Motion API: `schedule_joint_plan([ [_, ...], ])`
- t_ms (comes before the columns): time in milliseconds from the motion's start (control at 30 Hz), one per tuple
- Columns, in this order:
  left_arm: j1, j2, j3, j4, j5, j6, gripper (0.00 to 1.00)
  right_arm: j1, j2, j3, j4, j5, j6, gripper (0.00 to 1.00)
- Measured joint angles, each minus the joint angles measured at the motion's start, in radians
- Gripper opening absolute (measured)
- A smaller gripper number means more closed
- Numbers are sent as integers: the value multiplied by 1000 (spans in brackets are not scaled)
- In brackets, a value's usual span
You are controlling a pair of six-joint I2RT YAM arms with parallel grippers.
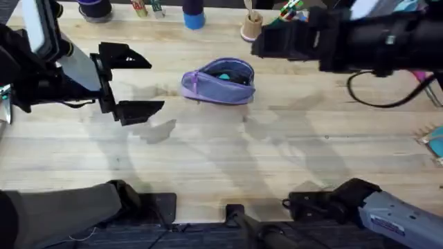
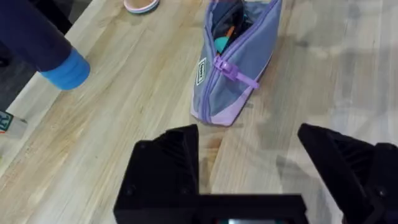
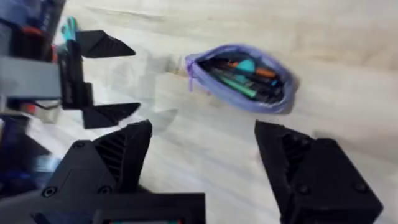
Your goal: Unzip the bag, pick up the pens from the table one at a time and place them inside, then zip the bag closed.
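Note:
The lavender bag [image 1: 218,83] lies unzipped on the table [image 1: 208,159], its mouth gaping. Inside it the right wrist view shows a green pen [image 3: 238,84] among dark, teal and orange items; the bag [image 3: 242,78] hides their lower parts. My left gripper [image 1: 138,83] hovers open just left of the bag, holding nothing, with the bag's zipper pull [image 2: 235,73] ahead of its fingers [image 2: 249,140]. My right gripper [image 1: 273,41] hangs high over the back right, dark and blurred, and its fingers [image 3: 204,130] are spread open and empty, well short of the bag.
A blue cup [image 1: 194,17] and a small wooden holder with pens [image 1: 252,26] stand along the far edge. Teal-handled scissors [image 1: 436,142] lie at the left edge. The arms' bases fill the near edge.

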Motion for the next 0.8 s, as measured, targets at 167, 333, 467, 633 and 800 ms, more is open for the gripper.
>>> schedule_joint_plan([
  [167, 0, 0, 0, 0, 0, 0, 992, 43, 52, 0, 2, 0, 191, 998],
  [333, 0, 0, 0, 0, 0, 0, 993, 51, 93, 0, 20, 0, 345, 998],
  [467, 0, 0, 0, 0, 0, 0, 993, 73, 116, 0, 47, 0, 369, 998],
  [633, 0, 0, 0, 0, 0, 0, 993, 122, 156, 0, 98, 0, 375, 997],
  [800, 0, 0, 0, 0, 0, 0, 992, 178, 204, 0, 157, 43, 379, 998],
])
